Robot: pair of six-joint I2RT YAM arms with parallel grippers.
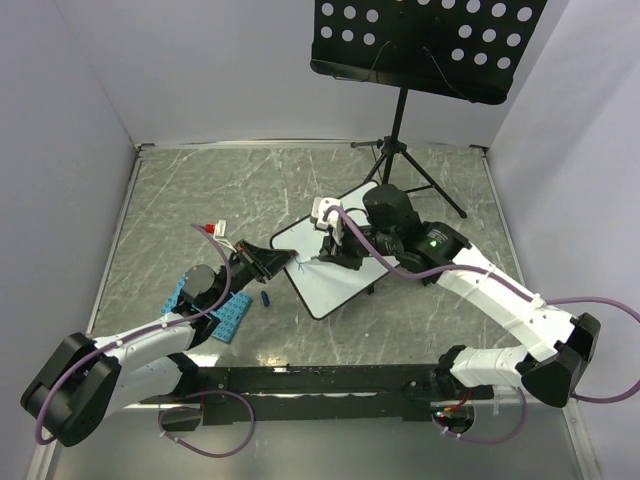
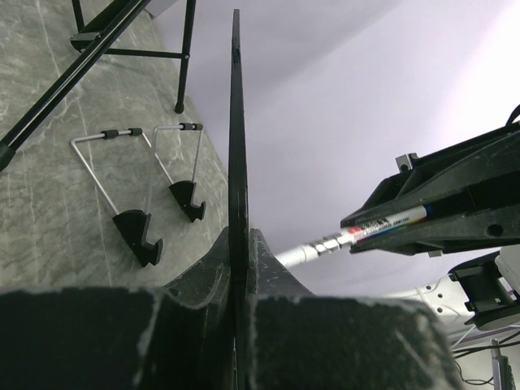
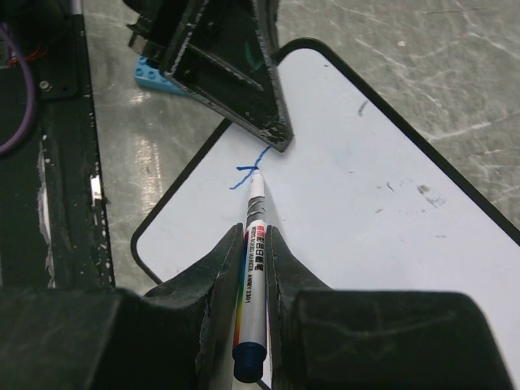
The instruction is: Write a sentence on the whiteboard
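Smooth glossy whiteboard (image 3: 382, 244), marbled table (image 1: 200, 190)

You are looking at a robot test cell in a lab, not at a home or a shop. The bench (image 1: 200, 190) has a grey marbled top, and plain white panels (image 1: 220, 70) close its left, far and right edges. The left arm (image 1: 130, 350) and the right arm (image 1: 500, 295) are bolted to a black rail (image 1: 320, 380) at the near edge, with purple cables (image 1: 600, 299) hanging loose. A black perforated music stand (image 1: 425, 40) stands near the far right corner.
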